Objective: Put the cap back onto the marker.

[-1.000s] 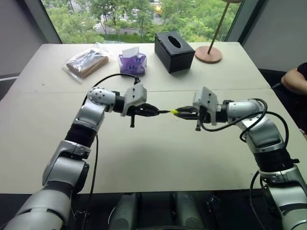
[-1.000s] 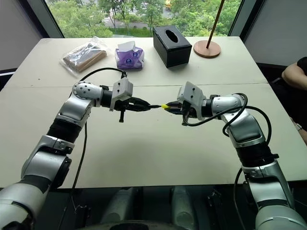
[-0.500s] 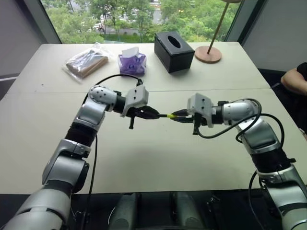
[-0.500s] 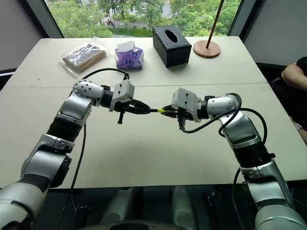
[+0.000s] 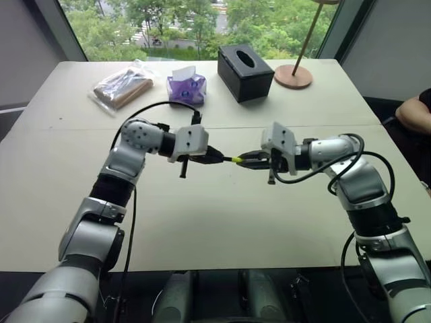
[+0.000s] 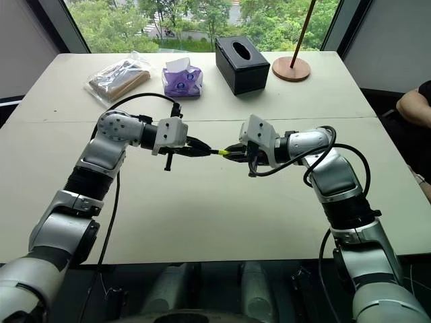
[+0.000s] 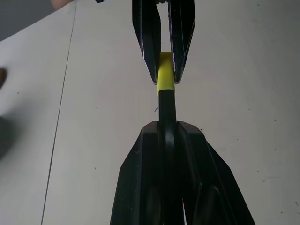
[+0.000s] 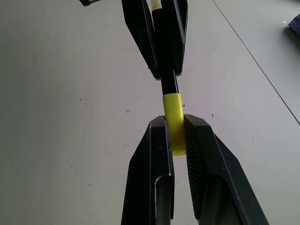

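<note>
Capping in Progress: Cap Seated on Marker Tip Above the Table

Spanning the whole scene, the pale table (image 5: 202, 222) carries the work; a seam runs across it beyond the arms, and the landmark for what follows is the black tissue box (image 5: 244, 71) at its far side. Behind the box, windows give onto green trees. Left of the box sit a purple tissue pack (image 5: 186, 87) and, further left, a clear bag with brown contents (image 5: 123, 85); right of the box stands a round wooden lamp base (image 5: 292, 76). A person's arm (image 5: 414, 111) shows at the table's right edge.

Nearer the robot than the box, both arms meet above the bare tabletop. The left gripper (image 7: 167, 136) is clamped fast on the marker (image 7: 167, 105), holding the black barrel level and pointed at the other hand. The right gripper (image 8: 177, 129) is closed tight on the cap (image 8: 174, 123), presenting it end-on. This opposed, in-line hold appears chosen so that one straight push joins the parts. The cap already meets the barrel end; whether it is fully seated cannot be confirmed. Judged nearly complete; only the right gripper's release of the cap seems required, with misalignment the main risk.
</note>
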Robot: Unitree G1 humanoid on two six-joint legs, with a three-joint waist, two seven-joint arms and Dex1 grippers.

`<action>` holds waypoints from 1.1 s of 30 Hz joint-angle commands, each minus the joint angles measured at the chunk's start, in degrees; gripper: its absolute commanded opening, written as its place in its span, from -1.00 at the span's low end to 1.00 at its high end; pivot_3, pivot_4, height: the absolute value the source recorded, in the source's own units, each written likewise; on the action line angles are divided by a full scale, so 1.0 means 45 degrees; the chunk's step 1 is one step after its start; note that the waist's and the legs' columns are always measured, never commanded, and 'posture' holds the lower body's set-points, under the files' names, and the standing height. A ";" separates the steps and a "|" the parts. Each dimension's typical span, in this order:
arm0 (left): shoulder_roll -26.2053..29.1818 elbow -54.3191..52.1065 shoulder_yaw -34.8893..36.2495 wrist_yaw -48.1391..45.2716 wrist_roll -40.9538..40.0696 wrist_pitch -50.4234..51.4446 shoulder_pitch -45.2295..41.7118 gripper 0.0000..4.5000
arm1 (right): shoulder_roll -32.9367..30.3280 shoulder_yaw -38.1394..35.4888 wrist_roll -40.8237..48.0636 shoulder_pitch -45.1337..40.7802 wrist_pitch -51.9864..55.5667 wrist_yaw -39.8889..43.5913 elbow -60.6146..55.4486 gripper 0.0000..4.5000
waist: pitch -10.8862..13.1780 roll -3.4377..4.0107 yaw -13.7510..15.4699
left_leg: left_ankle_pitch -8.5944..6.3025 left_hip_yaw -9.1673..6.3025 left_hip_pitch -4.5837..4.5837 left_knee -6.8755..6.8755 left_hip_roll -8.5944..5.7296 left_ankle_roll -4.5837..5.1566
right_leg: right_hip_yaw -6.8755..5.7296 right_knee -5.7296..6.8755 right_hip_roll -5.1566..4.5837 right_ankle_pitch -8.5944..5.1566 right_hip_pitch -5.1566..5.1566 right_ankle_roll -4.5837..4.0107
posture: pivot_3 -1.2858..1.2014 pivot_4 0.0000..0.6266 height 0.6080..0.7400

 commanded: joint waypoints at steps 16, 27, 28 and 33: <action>0.1190 0.0929 0.1575 0.2713 -0.0596 0.2718 0.0746 -1.00 | -0.2419 -0.1673 -0.0128 0.0435 -0.0474 -0.0943 -0.0100 0.99 | 0.0001 0.0001 -0.0024 | 0.0000 0.0007 0.0000 -0.0012 0.0007 0.0000 | 0.0000 0.0009 -0.0002 0.0002 -0.0020 0.0007 | 0.03 -0.52 1.00; -0.2327 -0.7764 0.5215 1.2117 -0.0859 1.4093 0.4196 -1.00 | 0.0044 -0.2956 0.0548 0.2238 0.1251 -0.4849 -0.2222 0.99 | 0.0002 -0.0010 0.0006 | 0.0000 -0.0083 -0.0003 0.0013 0.0002 -0.0001 | 0.0000 0.0043 -0.0007 0.0000 0.0000 0.0022 | 0.03 -0.52 1.00; -0.2474 -0.8020 0.5232 1.2393 -0.0872 1.4242 0.4370 -1.00 | 0.0254 -0.2854 0.0515 0.2227 0.1293 -0.5054 -0.2247 0.99 | 0.0002 -0.0010 0.0007 | 0.0001 -0.0084 -0.0002 0.0013 -0.0002 -0.0003 | 0.0000 0.0044 -0.0005 0.0001 0.0000 0.0022 | 0.03 -0.52 1.00; -0.2469 -0.8062 0.5285 1.3155 -0.0953 1.4518 0.4922 -1.00 | 0.0927 -0.2522 0.0460 0.2232 0.1228 -0.5783 -0.2174 0.99 | 0.0001 -0.0010 -0.0014 | 0.0005 -0.0076 0.0025 0.0000 -0.0007 -0.0010 | 0.0000 0.0052 0.0001 0.0000 0.0004 0.0015 | 0.03 -0.52 1.00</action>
